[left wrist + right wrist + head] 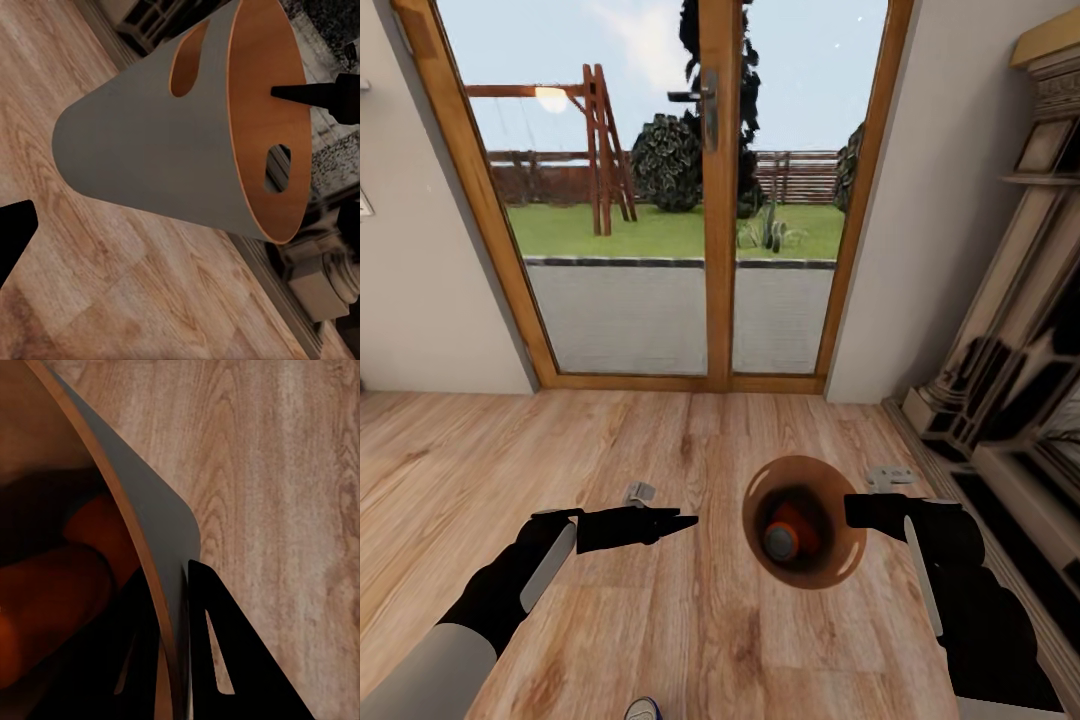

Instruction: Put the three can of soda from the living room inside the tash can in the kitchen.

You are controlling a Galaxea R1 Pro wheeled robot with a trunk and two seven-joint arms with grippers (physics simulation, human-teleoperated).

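The right gripper (pixel 857 511) pinched the trash can (pixel 803 522) rim at 3 o'clock, orange can (pixel 788 535) inside; carrying wanted it level, left gripper (pixel 685 521) wide open, empty.

Home interior, living room, simulator render. Floor (pixel 660 620): light wood planks, under both claws. Glass doors (pixel 660 200): wood-framed pair with a lever handle (pixel 695 100), well ahead of the left claw (pixel 685 522). Beyond the glass: paved strip, lawn, wooden swing frame (pixel 600 150), shrubs, slatted fence. Walls (pixel 950 200): plain pale, either side of the doors. Fireplace surround (pixel 1010 330): ornate, cream and black, against the wall past the right claw (pixel 852 512).
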